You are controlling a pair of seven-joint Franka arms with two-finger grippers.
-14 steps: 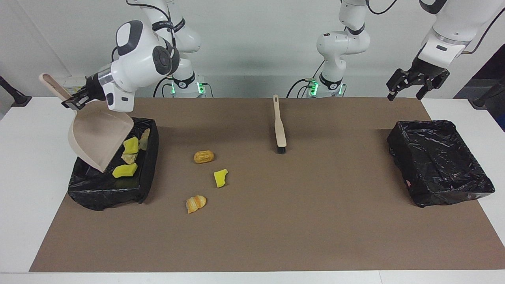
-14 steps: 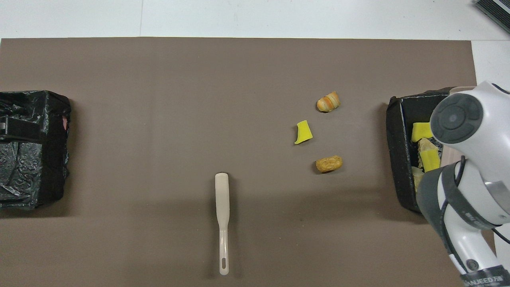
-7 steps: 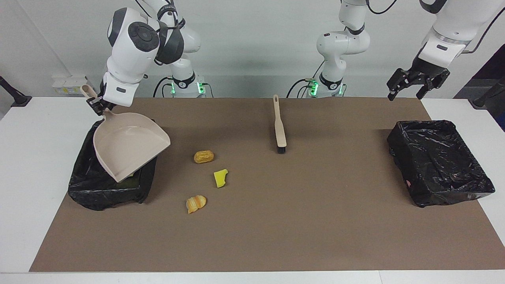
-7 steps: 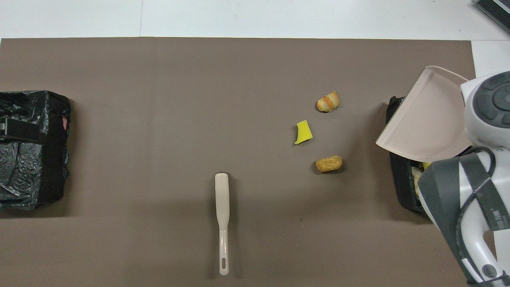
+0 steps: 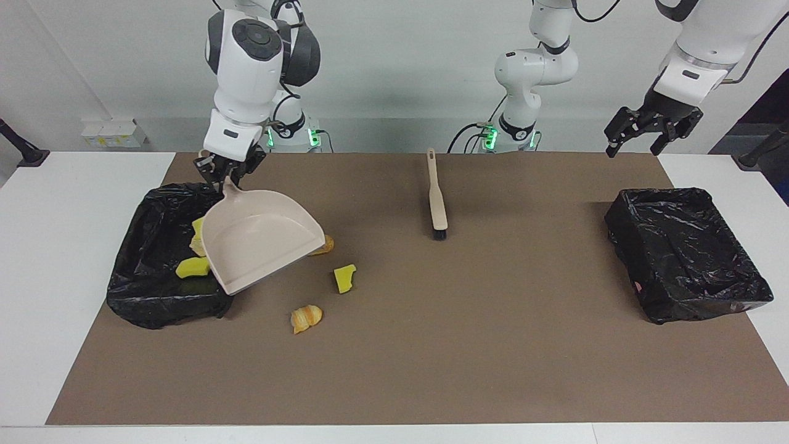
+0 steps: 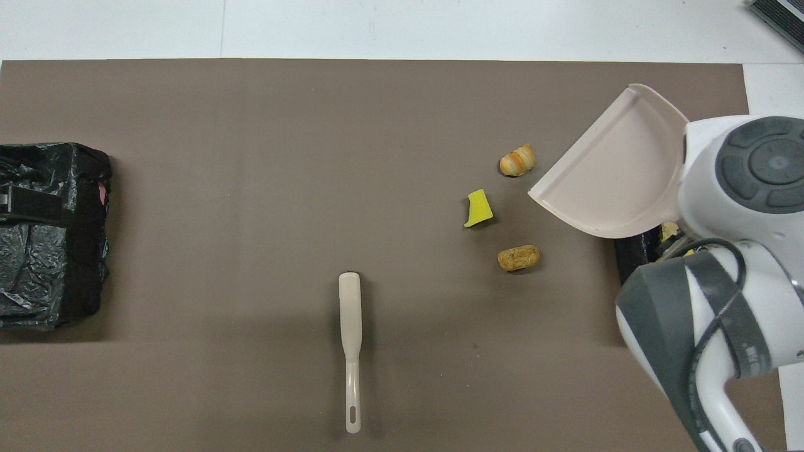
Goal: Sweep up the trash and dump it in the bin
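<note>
Right gripper (image 5: 225, 174): we clamp the beige plastic dustpan (image 5: 262, 246) by its handle, raised at the bin's edge for the next scraps.
Left gripper (image 5: 648, 131): spread empty, waiting above the tabletop's corner.

I'm working in a robotics lab. Two white arms (image 5: 530, 68) are bolted at a white table (image 5: 61, 246) against a bare grey wall (image 5: 400, 61), cables trailing.

Right gripper (image 5: 226, 168), upper left of the facing view, points down, jaws clamped; left gripper (image 5: 647, 132), upper right, hangs spread.
</note>
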